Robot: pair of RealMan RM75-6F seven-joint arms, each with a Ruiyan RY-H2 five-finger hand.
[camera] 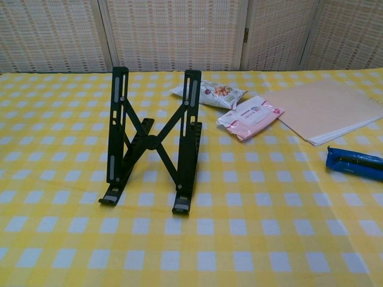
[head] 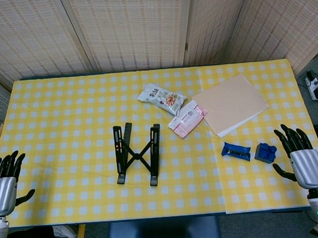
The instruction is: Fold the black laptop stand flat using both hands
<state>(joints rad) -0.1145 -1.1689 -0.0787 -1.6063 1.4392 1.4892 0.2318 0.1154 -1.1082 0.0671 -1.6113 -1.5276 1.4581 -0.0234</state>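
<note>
Both hands, left hand (head: pixel 4 185) and right hand (head: pixel 300 156), are seen released with fingers spread, at the near table corners. The stand (head: pixel 138 153) is placed unfolded mid-table, untouched. Folding is not yet begun; reaching to both rails is needed.

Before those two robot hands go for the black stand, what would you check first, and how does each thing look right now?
1. Laptop stand in view and unblocked: ok, it stands alone on the yellow checked tablecloth.
2. Stand yet to be folded: ok, the chest view shows it propped up with its arms crossed.
3. Left hand free: ok, fingers apart, holding nothing, at the table's left edge.
4. Right hand free: ok, fingers apart, holding nothing.
5. Right hand's path: not ok, the blue block and blue packet lie between it and the stand.
6. Whether the stand's hinges move freely: cannot tell.
</note>
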